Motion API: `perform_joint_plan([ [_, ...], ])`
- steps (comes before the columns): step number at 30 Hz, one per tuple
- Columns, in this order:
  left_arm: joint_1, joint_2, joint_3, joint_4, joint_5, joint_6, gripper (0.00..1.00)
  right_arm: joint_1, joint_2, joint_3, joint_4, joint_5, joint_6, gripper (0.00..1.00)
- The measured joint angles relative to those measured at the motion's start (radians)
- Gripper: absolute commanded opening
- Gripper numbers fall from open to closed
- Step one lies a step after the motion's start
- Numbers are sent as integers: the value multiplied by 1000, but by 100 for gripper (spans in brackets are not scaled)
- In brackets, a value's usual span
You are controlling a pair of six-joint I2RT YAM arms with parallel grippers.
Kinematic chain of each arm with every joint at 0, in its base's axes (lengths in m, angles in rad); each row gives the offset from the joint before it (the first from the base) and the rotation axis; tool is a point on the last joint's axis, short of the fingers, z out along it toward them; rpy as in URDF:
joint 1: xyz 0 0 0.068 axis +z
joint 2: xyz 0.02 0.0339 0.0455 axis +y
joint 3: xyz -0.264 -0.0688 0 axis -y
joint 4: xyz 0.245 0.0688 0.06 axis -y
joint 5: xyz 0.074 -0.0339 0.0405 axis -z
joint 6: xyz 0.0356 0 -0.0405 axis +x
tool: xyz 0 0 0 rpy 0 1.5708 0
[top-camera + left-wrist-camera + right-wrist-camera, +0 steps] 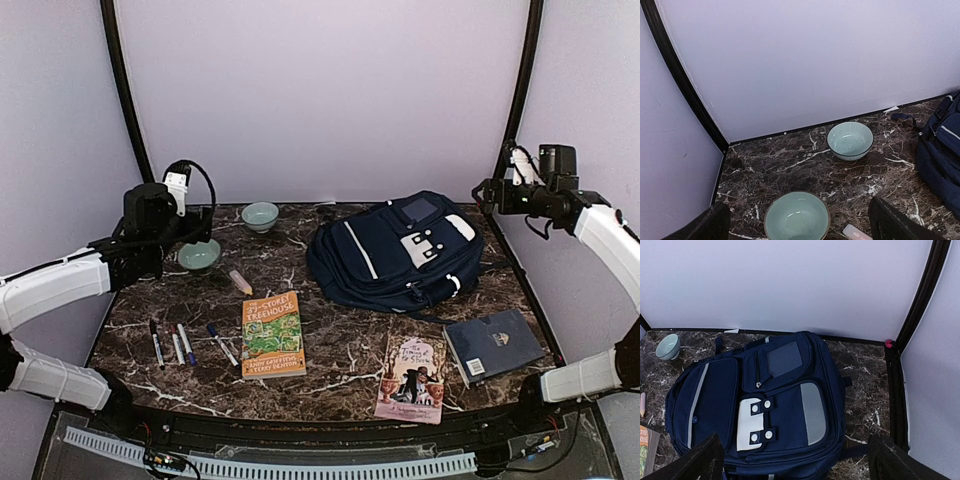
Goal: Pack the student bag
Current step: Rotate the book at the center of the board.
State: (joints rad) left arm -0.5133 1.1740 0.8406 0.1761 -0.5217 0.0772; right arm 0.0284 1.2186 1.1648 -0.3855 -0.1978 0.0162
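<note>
two pale green bowls (pixel 260 215), three books (pixel 272 335), markers (pixel 170 343) on marble table (pixel 340 370)

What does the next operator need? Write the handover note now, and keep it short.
Left gripper: open, empty, near the closer green bowl.
Right gripper: open, empty, above the navy backpack.
Backpack: lies flat at the right rear of the marble table. The pockets that show look zipped.
Out on the table: Treehouse book, pink paperback, dark blue hardcover, markers.
Done: nothing visibly packed.
Left: probably open the backpack, then load the books and markers.
</note>
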Motion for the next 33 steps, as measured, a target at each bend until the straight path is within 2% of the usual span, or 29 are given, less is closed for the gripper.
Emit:
perform_joint_plan([
  [7, 108, 58, -66, 49, 100, -26, 82, -18, 20, -92, 5, -15, -53, 91],
  [10, 140, 97, -69, 61, 187, -61, 77, -20, 79, -92, 10, -15, -84, 85],
  [15, 142, 207, -41, 64, 349, -152, 73, -25, 232, -62, 2, -14, -109, 73],
  [19, 100, 346, 47, 60, 463, -245, 71, -28, 380, -14, -14, -6, -111, 65],
  [23, 30, 502, 177, 61, 542, -335, 72, -33, 476, 41, -37, 19, -108, 64],
  [30, -71, 804, 470, 71, 556, -507, 72, -39, 601, 94, -47, 47, -106, 64],
  [33, -89, 921, 556, 88, 565, -578, 69, -39, 658, 137, -51, 67, -107, 63],
])
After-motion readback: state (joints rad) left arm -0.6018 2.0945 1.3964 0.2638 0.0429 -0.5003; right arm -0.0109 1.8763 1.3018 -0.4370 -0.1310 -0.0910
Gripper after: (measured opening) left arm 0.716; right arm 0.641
